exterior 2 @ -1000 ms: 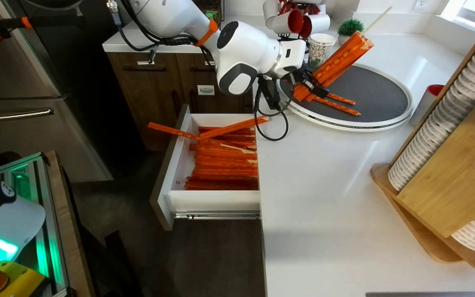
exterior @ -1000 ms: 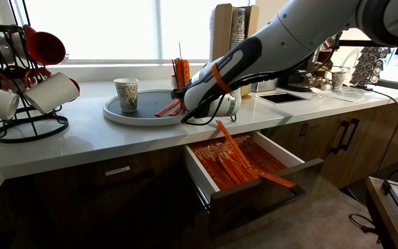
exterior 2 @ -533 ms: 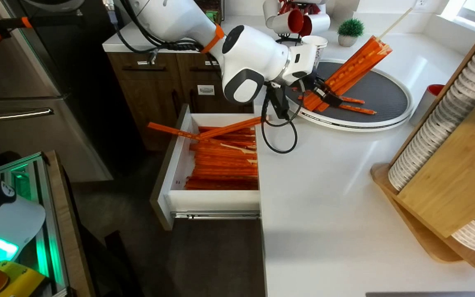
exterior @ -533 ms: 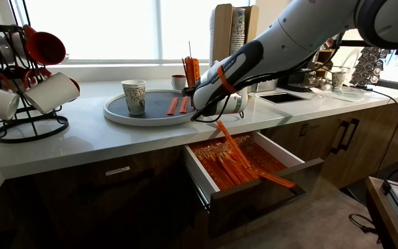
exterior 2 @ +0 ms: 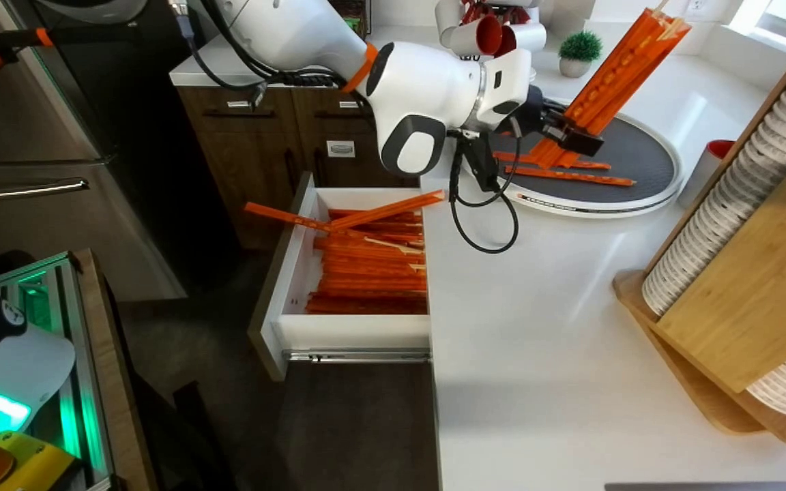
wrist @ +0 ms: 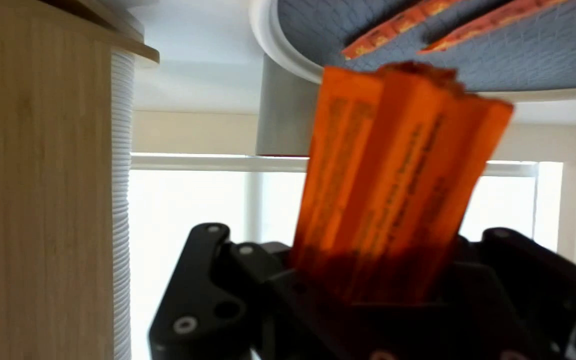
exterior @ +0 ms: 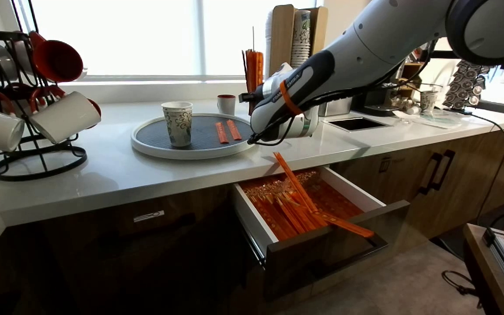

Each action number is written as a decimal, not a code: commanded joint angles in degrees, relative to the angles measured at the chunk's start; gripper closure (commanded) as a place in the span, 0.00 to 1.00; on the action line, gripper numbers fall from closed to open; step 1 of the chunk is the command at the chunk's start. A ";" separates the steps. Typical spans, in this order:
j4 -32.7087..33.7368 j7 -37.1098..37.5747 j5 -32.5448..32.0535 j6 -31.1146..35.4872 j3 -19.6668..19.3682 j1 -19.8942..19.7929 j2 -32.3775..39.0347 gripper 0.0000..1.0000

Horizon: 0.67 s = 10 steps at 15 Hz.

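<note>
Gripper [wrist: 373, 280] clenched around a thick bundle of orange packets [exterior 2: 621, 78], jaws bearing on both flanks. Bundle near-upright in an exterior view, tilted in the view where the dark round tray [exterior 2: 645, 153] lies behind its lower end; it appears held clear of tray and counter [exterior 2: 536, 327], though the gap underneath cannot be judged. Two loose packets [exterior: 222, 132] lie side by side on the tray, outside the grasp; in the wrist view they show apart from the bundle's end. A patterned paper cup [exterior: 178, 124] stands on the same tray, and a white mug [exterior: 226, 105] sits on the counter beside it; contact between mug and rim cannot be told. Drawer [exterior 2: 355, 332] stands pulled out below the counter, filled with similar packets [exterior 2: 372, 273]; two stray packets [exterior 2: 393, 209] lie askew on top, one overhanging the drawer front, the other reaching the counter edge. Progress, judged from present positions: grasp complete, bundle gathered and carried as one piece. Left: bundle not yet set down or let go; the tray pair not picked up.
</note>
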 commanded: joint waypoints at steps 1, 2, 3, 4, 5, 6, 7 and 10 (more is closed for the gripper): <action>-2.49 0.88 0.72 -1.65 2.04 1.57 -3.52 1.00; -3.30 1.35 0.48 -2.47 3.40 1.87 -4.37 1.00; -3.49 1.78 0.28 -2.87 4.53 2.03 -4.86 1.00; -3.21 2.93 -1.05 -2.31 6.80 1.48 -5.08 1.00; -2.89 3.90 -1.99 -2.01 8.86 0.98 -5.34 1.00; -2.74 4.31 -2.39 -1.87 10.44 0.84 -5.37 1.00; -2.63 4.64 -3.02 -1.82 12.09 0.49 -5.44 1.00; -2.68 5.42 -7.04 -1.61 15.68 -0.96 -4.97 1.00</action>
